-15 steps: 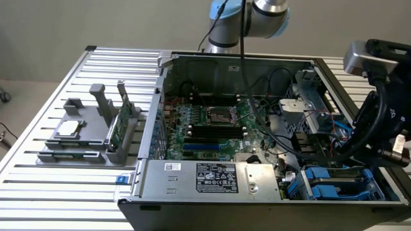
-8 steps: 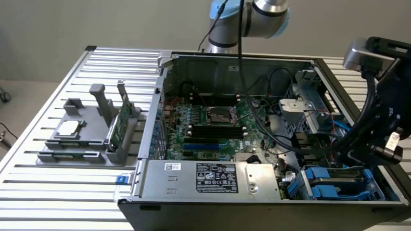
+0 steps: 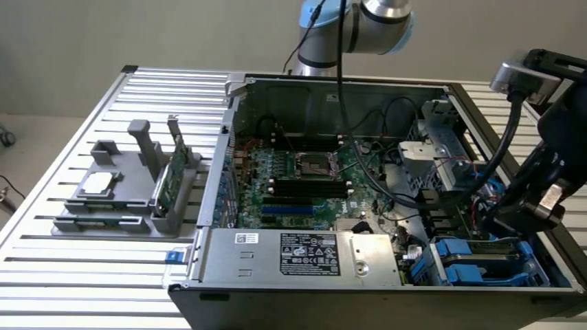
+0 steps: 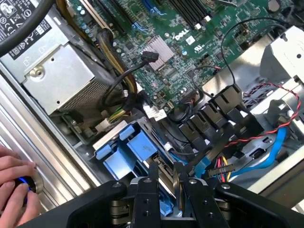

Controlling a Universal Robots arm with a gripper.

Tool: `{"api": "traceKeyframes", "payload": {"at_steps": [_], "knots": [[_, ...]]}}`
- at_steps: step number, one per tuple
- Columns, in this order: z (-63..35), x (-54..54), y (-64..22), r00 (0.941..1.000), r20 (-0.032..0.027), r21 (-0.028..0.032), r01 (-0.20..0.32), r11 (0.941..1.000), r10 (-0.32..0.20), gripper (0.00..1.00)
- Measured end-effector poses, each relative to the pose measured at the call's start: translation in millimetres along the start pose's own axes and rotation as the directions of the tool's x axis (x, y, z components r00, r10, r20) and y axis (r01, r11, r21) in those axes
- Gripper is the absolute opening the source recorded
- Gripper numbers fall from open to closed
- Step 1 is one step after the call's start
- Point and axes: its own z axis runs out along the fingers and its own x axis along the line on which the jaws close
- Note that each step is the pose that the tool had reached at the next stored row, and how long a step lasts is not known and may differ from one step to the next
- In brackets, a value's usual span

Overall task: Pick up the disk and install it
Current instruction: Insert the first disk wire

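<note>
Exterior view: one open black computer case (image 3: 367, 309) lies on one slatted aluminium table (image 3: 55, 275), with a plain beige wall (image 3: 137, 34) behind. Beside the case, on the exterior view's left, one grey plastic holder (image 3: 119, 206) carries one thin green circuit card (image 3: 170, 175) and one small square silver chip (image 3: 99, 182). Inside the case, by its blue plastic drive bay (image 4: 123, 152), the black two-fingered tool (image 4: 168, 175) is clenched on the one flat silver disk (image 4: 174, 187) in its blue carrier, held edge-on. At the case's outer edge, a person's fingers (image 4: 14, 180) touch one blue-lit knob (image 4: 23, 184).
</note>
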Motion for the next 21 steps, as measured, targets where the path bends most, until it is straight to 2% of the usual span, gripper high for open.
{"api": "traceKeyframes", "payload": {"at_steps": [5, 8, 11, 14, 17, 21], "knots": [[0.1, 0.0, 0.0, 0.9960, 0.0044, -0.0020, -0.089, 0.9960, 0.089, 0.27], [0.1, 0.0, 0.0, 0.9899, 0.0069, -0.0033, -0.142, 0.9899, 0.142, 0.27], [0.0, 0.0, 0.0, 0.9811, 0.0093, -0.0047, -0.193, 0.9811, 0.193, 0.27], [0.1, 0.0, 0.0, 0.9694, 0.0117, -0.0063, -0.245, 0.9695, 0.245, 0.27], [0.1, 0.0, 0.0, 0.9545, 0.0140, -0.0081, -0.298, 0.9546, 0.298, 0.27], [0.2, 0.0, 0.0, 0.9304, 0.0169, -0.0106, -0.366, 0.9305, 0.366, 0.27]]}}
